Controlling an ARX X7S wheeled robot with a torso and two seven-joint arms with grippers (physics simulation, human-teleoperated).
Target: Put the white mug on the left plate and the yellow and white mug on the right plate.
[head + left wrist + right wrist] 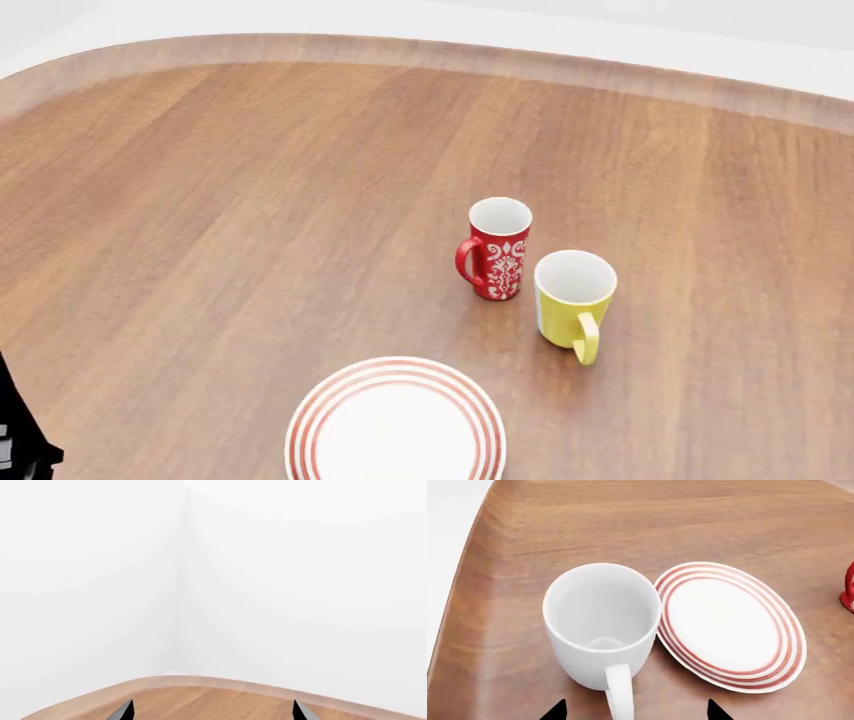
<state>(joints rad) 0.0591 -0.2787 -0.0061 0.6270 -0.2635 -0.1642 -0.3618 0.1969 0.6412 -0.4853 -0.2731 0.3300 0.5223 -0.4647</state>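
The white mug [602,622] stands upright on the wooden table, its rim almost touching a red-ringed plate [727,625]. I cannot tell whether this is the left or the right plate. My right gripper [635,711] is open, and the mug's handle [619,692] points in between its two fingertips. In the head view the yellow and white mug [574,295] stands upright, with a red-ringed plate [396,420] near the bottom edge. The white mug is out of that view. My left gripper [213,711] is open and empty above the table's edge.
A red mug with a white pattern [498,247] stands just left of the yellow mug, and its edge also shows as the red mug [848,592] in the right wrist view. The table's rounded edge [200,682] meets white walls. Part of my left arm [16,435] shows low at the left.
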